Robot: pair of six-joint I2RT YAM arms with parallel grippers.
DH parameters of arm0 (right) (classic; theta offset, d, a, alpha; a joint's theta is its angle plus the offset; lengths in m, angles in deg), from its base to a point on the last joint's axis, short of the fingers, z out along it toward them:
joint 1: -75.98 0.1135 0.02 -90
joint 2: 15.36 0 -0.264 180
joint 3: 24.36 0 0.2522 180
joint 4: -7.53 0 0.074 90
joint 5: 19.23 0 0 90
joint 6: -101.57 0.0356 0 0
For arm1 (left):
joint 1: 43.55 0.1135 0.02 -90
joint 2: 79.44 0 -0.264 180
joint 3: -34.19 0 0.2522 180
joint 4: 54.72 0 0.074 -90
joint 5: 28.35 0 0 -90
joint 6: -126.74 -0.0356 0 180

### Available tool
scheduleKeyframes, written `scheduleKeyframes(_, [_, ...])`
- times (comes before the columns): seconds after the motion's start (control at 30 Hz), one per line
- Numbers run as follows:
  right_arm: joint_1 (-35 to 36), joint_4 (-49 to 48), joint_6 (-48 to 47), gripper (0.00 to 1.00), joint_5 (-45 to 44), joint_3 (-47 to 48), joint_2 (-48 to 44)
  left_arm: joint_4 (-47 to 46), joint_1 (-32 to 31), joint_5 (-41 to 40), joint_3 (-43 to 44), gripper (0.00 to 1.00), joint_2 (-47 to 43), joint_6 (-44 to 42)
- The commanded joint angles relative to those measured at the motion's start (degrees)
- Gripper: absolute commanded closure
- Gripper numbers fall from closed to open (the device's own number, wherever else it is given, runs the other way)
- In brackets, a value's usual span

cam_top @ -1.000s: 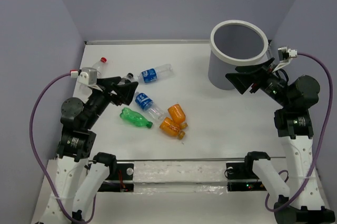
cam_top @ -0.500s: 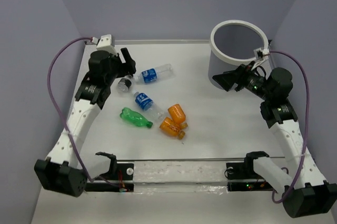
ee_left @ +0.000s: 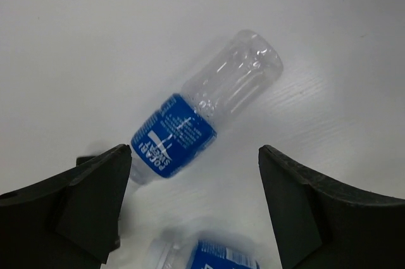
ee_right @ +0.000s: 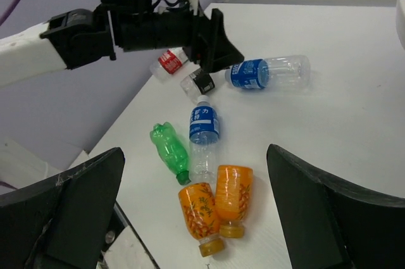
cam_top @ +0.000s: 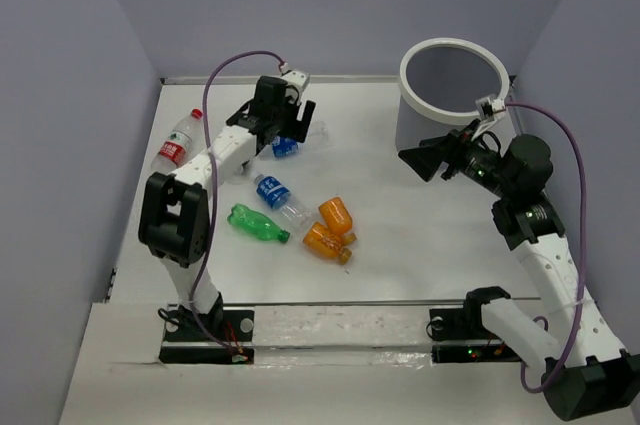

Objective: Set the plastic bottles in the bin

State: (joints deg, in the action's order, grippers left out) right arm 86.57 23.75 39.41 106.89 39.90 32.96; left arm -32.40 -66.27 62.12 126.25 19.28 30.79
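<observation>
Plastic bottles [cam_top: 283, 200] lying flat, clear blue-labelled bottle [ee_left: 209, 107] below wide-spread left gripper [ee_left: 195, 152], right gripper [ee_right: 195, 151] equally wide

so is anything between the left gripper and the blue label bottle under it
Nothing visible. The open left gripper hangs over the blue-label bottle, with only table showing between its fingers and the bottle. A second bottle lies at the wrist view's lower edge, outside that gap.
</observation>
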Motion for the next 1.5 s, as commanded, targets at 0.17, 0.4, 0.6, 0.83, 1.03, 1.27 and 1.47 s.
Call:
scheduleKeyframes(0.17, [3.0, -0.1, -1.3, 0.0, 0.4, 0.3, 0.5, 3.8, -1.2, 2.2, 16.8, 0.04, 15.3, -13.3])
scheduleKeyframes(0.4, [4.2, 1.0, -1.7, 0.0, -0.2, 1.4, 0.3, 6.7, -1.1, 6.1, 22.1, 0.04, 23.5, -14.3])
scheduleKeyframes(0.6, [4.2, 0.9, -1.6, 0.0, -0.7, 1.8, 0.6, 6.7, -1.2, 6.6, 24.4, 0.23, 28.3, -14.3])
scheduleKeyframes(0.83, [4.7, 0.6, -1.7, 0.0, -0.7, 1.0, 0.9, 3.4, -1.3, 6.2, 26.8, 0.61, 29.9, -13.0])
scheduleKeyframes(1.03, [4.7, 0.0, -1.8, 0.0, -1.9, -0.7, 0.3, -2.2, -1.4, 3.6, 27.0, 0.85, 22.0, -10.2])
scheduleKeyframes(1.27, [4.7, 0.4, -0.2, 0.02, -11.6, -7.8, -4.1, -12.8, -1.4, 13.4, 28.7, 0.83, 8.4, 5.1])
scheduleKeyframes(1.47, [4.7, 2.0, 1.3, 0.04, -14.7, -13.2, -8.8, -31.5, -1.8, 25.1, 27.6, 0.82, 1.0, 23.2])
